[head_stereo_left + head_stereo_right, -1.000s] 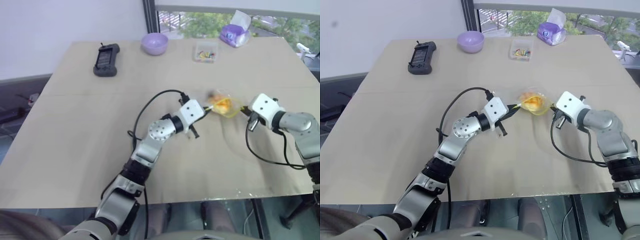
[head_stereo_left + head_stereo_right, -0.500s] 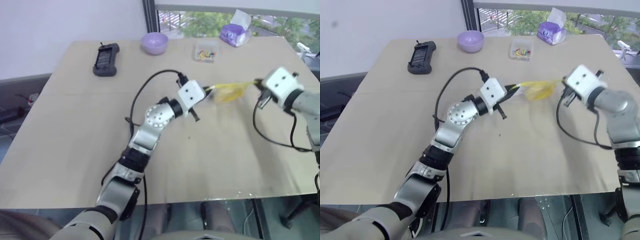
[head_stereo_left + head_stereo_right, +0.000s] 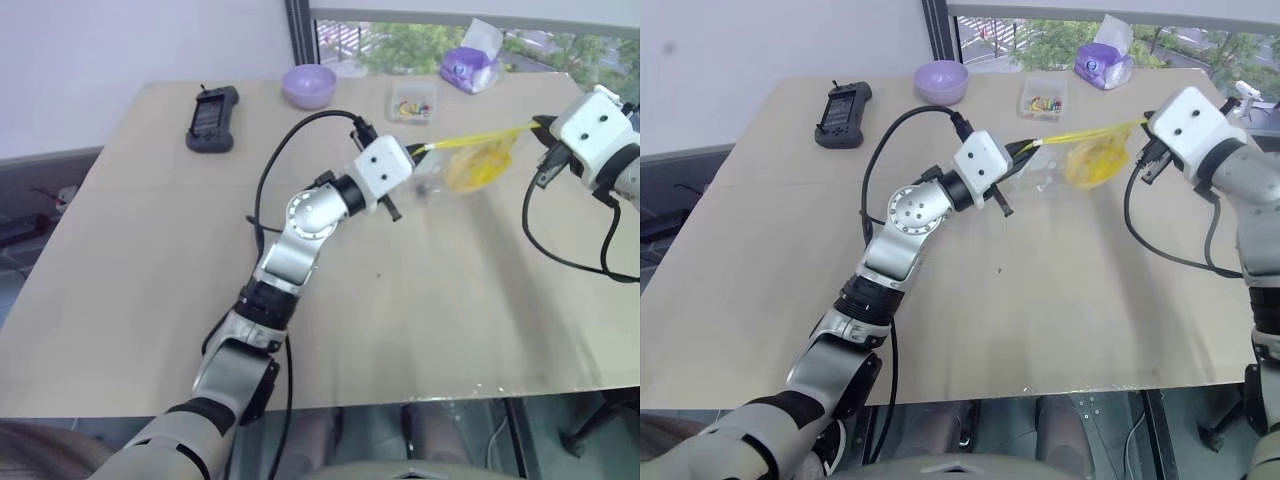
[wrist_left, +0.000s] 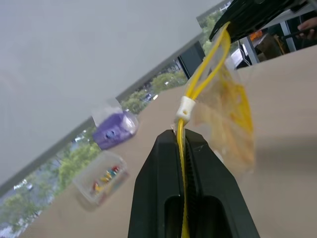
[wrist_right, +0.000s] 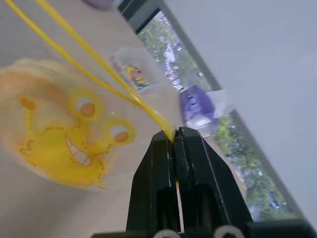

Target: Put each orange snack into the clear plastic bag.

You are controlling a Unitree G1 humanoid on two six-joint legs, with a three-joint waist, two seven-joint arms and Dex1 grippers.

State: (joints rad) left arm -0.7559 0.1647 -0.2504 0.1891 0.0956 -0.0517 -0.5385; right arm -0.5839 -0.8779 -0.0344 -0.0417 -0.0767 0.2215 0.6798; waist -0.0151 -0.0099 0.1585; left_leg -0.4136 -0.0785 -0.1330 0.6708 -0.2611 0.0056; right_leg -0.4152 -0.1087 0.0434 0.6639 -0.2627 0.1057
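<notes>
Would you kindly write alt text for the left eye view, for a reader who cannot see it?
Two robot arms hold a clear bag stretched between them above a beige table, each gripper (left, right) shut on an end of its yellow strip, an orange snack hanging inside. A black handheld device, purple bowl and small clear box sit at the far edge.

The clear plastic bag [image 3: 470, 165] looks glossy and crinkly above the smooth, matt, wood-look table [image 3: 420, 310].

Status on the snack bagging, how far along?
Done: the orange snack sits inside the clear plastic bag. In hand: left end effector and right end effector each pinch an end of the yellow strip, bag hanging above the table. Left: nothing obvious; no other loose snack visible.
</notes>
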